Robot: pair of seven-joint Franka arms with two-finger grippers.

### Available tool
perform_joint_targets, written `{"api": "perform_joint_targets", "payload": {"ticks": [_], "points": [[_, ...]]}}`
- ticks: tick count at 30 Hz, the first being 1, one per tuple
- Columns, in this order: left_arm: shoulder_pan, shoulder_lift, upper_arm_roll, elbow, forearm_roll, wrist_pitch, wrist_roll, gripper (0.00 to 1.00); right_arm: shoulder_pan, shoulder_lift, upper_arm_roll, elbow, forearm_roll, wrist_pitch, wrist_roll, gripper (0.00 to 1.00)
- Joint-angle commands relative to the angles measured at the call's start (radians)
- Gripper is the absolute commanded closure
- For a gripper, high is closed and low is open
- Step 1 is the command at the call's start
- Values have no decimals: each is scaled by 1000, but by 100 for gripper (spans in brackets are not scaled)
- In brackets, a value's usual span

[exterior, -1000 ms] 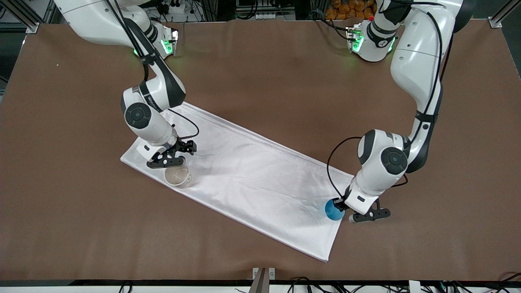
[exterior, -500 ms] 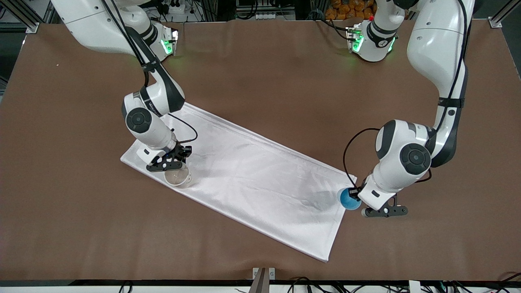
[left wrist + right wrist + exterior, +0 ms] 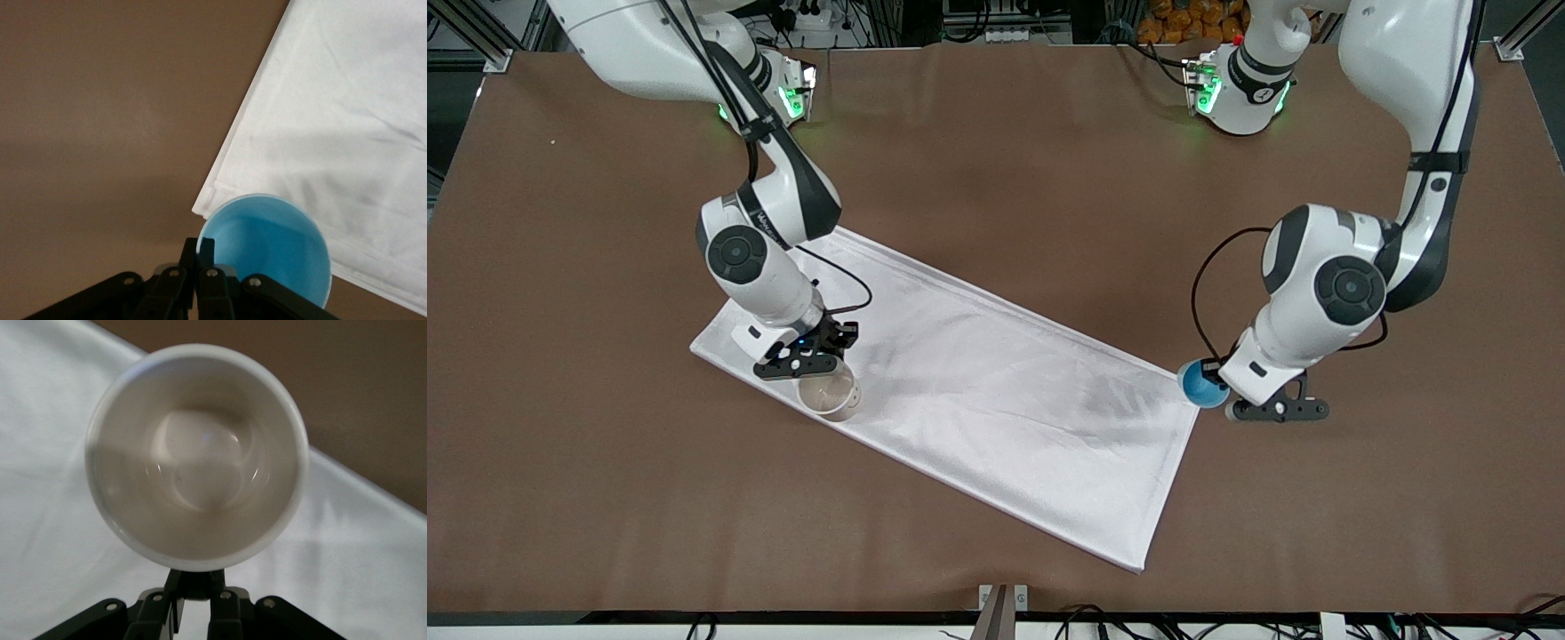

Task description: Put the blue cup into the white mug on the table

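We take the white cloth as landmark; it lies spread diagonally on the brown bench. The left claw is up in the air over the bench, just beside the cloth's corner toward the left arm's end, and it is clamped on the rim of the blue cup. In the left wrist view we see its fingers pinching the cup wall, one finger inside and one outside, w/ the cup's mouth open to the camera and the cloth edge under it. So the blue cup is lifted, not resting on the cloth or the bench, approx. over the cloth's border. The right claw is at the cloth's end toward the right arm, and it grips the white mug. In the right wrist view the fingers are closed on the mug's rim; the mug stands upright, mouth up, and nothing is inside it. We cannot tell if the mug's bottom touches the cloth or is a little above it. The mug's handle is not visible to us in these views. The cup and the mug are well apart, at the two ends of the cloth.
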Motion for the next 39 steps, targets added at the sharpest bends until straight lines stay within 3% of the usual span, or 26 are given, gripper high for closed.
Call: {"api": "perform_joint_targets", "payload": {"ticks": [1,11,17,26,39], "points": [[-1,-107,-6,-140,25,8,10,100,75,-5,52,99,-25,-83,162,100],[25,-217,-7,-261,25,8,90,100,288,41,65,194,-29,-83,325,100],[48,-228,-7,-275,25,7,155,100,440,134,62,304,-39,-86,443,100],[53,-227,-7,-275,25,7,156,100,595,246,56,384,-94,-86,546,100],[53,-228,-7,-281,25,7,156,100,693,389,37,478,-113,-76,560,100]]}}
